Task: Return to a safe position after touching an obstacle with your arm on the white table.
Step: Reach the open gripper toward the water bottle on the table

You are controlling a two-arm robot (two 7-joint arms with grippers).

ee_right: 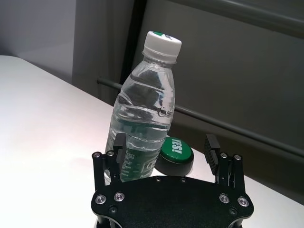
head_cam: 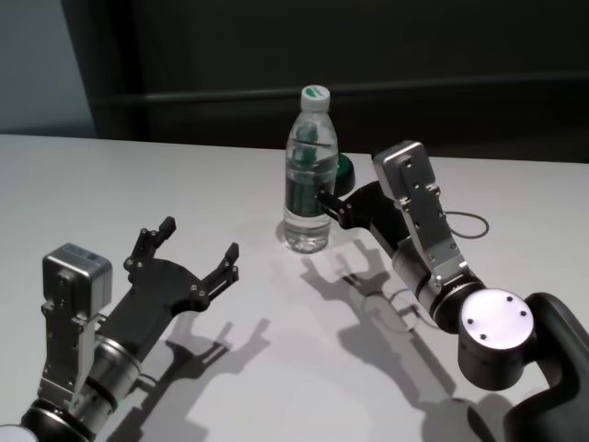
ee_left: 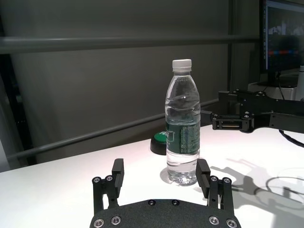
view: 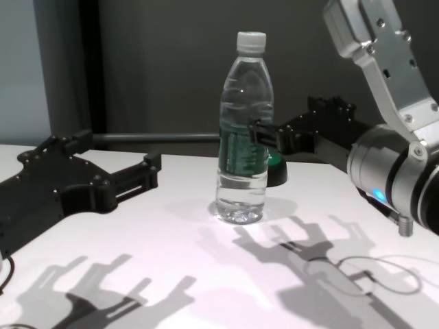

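The obstacle, a tall clear water bottle [head_cam: 308, 175] with a white cap and a dark green label, stands upright mid-table on the white table [head_cam: 138, 175]. It also shows in the left wrist view [ee_left: 182, 133], right wrist view [ee_right: 142, 118] and chest view [view: 243, 137]. My right gripper [head_cam: 333, 195] is open and empty, right beside the bottle at label height. One of its fingertips [ee_right: 118, 145] lies against or just in front of the label. My left gripper [head_cam: 197, 241] is open and empty, low over the table, well short of the bottle.
A small black puck with a green top [head_cam: 343, 170] sits just behind and right of the bottle, between the right gripper's fingers in the right wrist view [ee_right: 175, 154]. A thin cable loop [view: 370, 271] lies on the table at the right. The table's far edge runs behind the bottle.
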